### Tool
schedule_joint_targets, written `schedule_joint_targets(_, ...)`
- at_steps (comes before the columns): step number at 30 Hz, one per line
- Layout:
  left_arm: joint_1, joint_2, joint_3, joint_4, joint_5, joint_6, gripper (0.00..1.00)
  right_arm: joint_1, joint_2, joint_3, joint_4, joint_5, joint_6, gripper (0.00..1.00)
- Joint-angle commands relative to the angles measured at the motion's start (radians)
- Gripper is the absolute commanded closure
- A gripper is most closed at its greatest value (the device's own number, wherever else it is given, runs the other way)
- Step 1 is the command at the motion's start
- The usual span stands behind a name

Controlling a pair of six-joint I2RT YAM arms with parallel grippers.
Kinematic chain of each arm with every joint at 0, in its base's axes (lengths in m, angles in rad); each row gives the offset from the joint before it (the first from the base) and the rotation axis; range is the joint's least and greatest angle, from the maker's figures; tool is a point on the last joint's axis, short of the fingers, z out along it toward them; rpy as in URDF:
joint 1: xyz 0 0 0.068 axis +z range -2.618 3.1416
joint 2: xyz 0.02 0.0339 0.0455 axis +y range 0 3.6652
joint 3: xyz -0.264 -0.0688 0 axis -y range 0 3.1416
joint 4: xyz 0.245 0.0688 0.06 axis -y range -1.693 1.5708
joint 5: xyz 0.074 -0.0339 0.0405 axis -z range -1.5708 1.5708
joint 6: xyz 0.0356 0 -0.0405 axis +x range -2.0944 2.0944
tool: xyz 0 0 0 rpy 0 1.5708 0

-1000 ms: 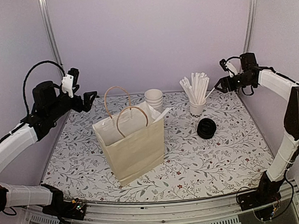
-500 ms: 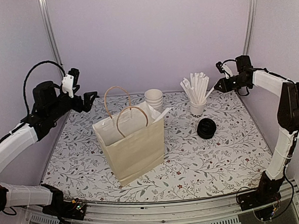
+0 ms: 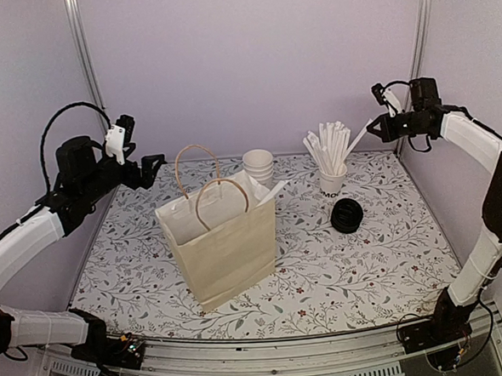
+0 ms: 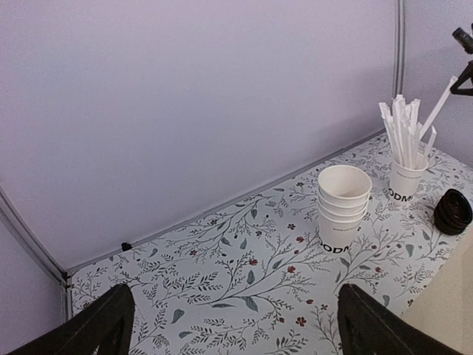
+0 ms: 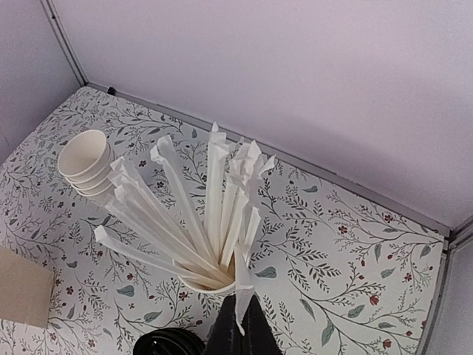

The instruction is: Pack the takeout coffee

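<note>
R tool (image 5: 238, 325), bottom centre of its wrist view, is pinched tight on one wrapped straw (image 5: 242, 292) over the straw cup (image 5: 211, 285). L tool (image 4: 235, 333) gapes wide w/ nothing in it (upper left, top view). Stacked MOO cups (image 3: 258, 164) stand lidless on the desk (image 3: 367, 266), centre frame, just above the bag (image 3: 225, 249). Black lids (image 3: 346, 214) lie right of centre.

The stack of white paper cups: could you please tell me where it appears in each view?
Top external: the cup stack stands centre back, behind the bag.
Left wrist: cup stack, right of centre.
Right wrist: cup stack, left edge.
Shared landmark: the straw cup beside it.
</note>
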Motion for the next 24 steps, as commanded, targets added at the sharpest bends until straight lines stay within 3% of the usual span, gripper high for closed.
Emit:
schedule_joint_targets(1, 0.011, 0.01, -0.004, 0.015, 0.012, -0.006, 0.03, 0.001, -0.109, 0.006, -0.023, 0.021, -0.027, 1.0)
schedule_joint_targets(8, 0.011, 0.013, -0.003, 0.015, 0.004, 0.0, 0.03, 0.001, -0.292, 0.041, -0.073, 0.056, -0.069, 1.0)
schedule_joint_targets(11, 0.012, 0.014, -0.003, 0.015, 0.0, 0.003, 0.03, 0.001, -0.35, 0.087, -0.139, -0.072, -0.087, 1.0)
schedule_joint_targets(17, 0.013, 0.022, 0.001, 0.014, -0.008, 0.004, 0.03, 0.008, -0.361, 0.129, -0.243, -0.49, -0.099, 1.0)
schedule_joint_targets(20, 0.012, 0.021, -0.001, 0.013, -0.014, 0.005, 0.03, 0.053, -0.351, 0.15, -0.276, -0.604, -0.113, 1.0)
schedule_joint_targets(24, 0.014, 0.019, -0.003, 0.013, -0.027, 0.011, 0.03, 0.18, -0.311, 0.217, -0.338, -0.645, -0.181, 1.0)
